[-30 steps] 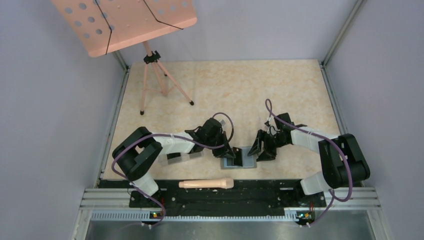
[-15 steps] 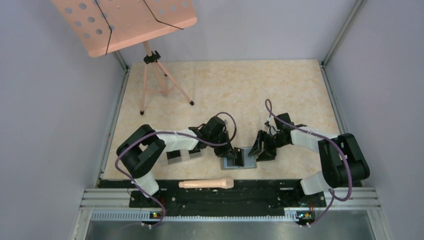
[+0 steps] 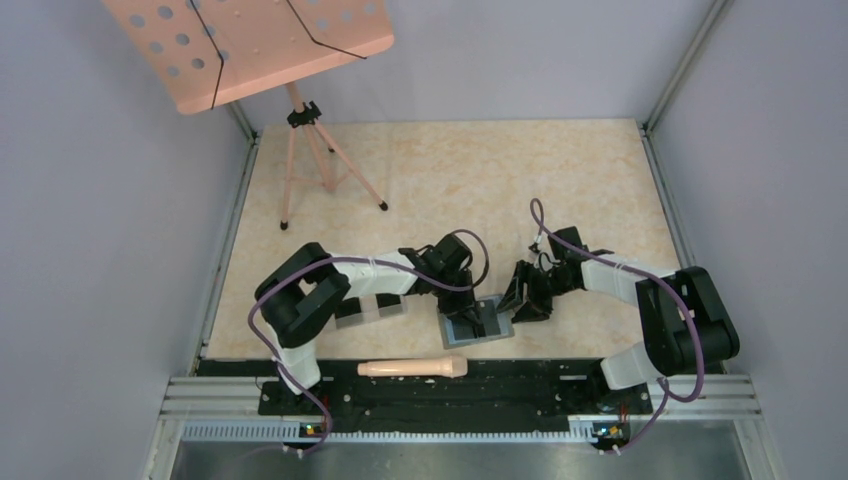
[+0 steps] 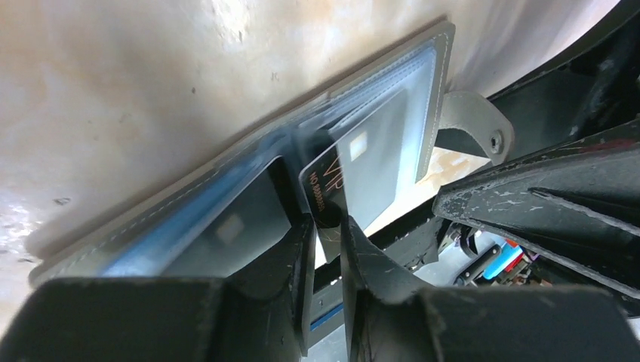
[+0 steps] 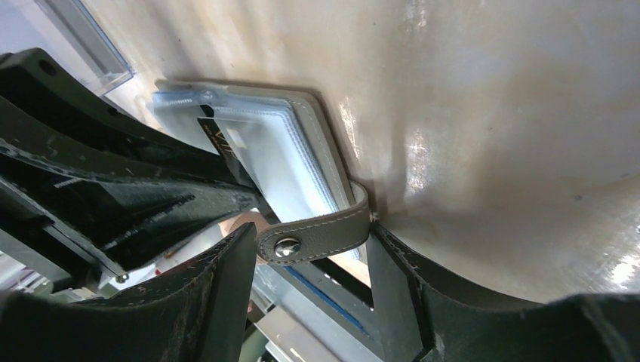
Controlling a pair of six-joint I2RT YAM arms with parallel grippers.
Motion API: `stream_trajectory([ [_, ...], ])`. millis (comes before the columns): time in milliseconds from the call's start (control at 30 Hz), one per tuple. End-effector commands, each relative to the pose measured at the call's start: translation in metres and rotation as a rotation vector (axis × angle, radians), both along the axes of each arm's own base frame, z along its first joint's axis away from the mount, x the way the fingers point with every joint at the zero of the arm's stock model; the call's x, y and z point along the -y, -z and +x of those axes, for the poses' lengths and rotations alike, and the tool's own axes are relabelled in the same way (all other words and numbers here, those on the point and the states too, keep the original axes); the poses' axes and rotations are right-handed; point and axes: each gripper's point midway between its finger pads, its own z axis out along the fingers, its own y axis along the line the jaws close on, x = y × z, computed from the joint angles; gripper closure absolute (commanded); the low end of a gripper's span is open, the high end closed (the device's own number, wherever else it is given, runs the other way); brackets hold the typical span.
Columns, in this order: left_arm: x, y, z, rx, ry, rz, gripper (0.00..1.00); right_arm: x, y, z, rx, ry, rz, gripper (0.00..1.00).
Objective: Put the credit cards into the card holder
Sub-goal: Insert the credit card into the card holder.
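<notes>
The gray card holder lies open on the table near the front edge. In the left wrist view its bluish clear slots face me and its snap tab sticks out on the right. My left gripper is starting to open around a black credit card whose far end sits inside a slot. A second black card shows behind a sleeve to the left. My right gripper is open, its fingers standing either side of the snap tab. In the top view both grippers, left and right, meet at the holder.
A clear plastic box lies left of the holder under the left arm; its corner shows in the right wrist view. A pale pink handle-shaped object lies on the front rail. A pink music stand on a tripod stands back left.
My left arm has swung right and lower over the holder with the card. The holder has turned a little. The right arm has stayed put.
</notes>
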Motion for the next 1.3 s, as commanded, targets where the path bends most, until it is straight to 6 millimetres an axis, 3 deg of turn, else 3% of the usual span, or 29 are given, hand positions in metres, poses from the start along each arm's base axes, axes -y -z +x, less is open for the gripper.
stream_trajectory([
  [0, -0.001, -0.002, -0.008, 0.009, 0.047, 0.048, 0.72, -0.003, 0.002, 0.000, 0.023, -0.009, 0.015, 0.45],
  [100, -0.002, -0.009, -0.005, 0.037, 0.045, 0.048, 0.62, -0.003, 0.001, 0.000, 0.026, -0.010, 0.016, 0.45],
  [200, 0.001, -0.015, -0.004, 0.053, 0.049, 0.029, 0.58, -0.003, 0.001, -0.001, 0.026, -0.009, 0.017, 0.44],
  [533, 0.035, -0.019, -0.008, 0.027, 0.143, -0.054, 0.54, -0.004, -0.002, -0.002, 0.030, -0.009, 0.026, 0.46],
  [767, 0.045, -0.030, -0.004, 0.044, 0.159, -0.084, 0.54, -0.004, -0.002, -0.004, 0.027, -0.007, 0.033, 0.49],
  [967, 0.022, -0.033, 0.000, 0.102, 0.164, 0.032, 0.51, -0.004, -0.003, -0.004, 0.030, -0.005, 0.032, 0.50],
  [1033, 0.013, -0.038, 0.003, 0.147, 0.172, 0.089, 0.29, -0.004, -0.003, -0.003, 0.032, -0.006, 0.032, 0.49],
  [1267, -0.023, -0.059, 0.013, 0.269, 0.108, 0.195, 0.26, -0.002, -0.009, 0.001, 0.052, -0.019, 0.007, 0.47],
])
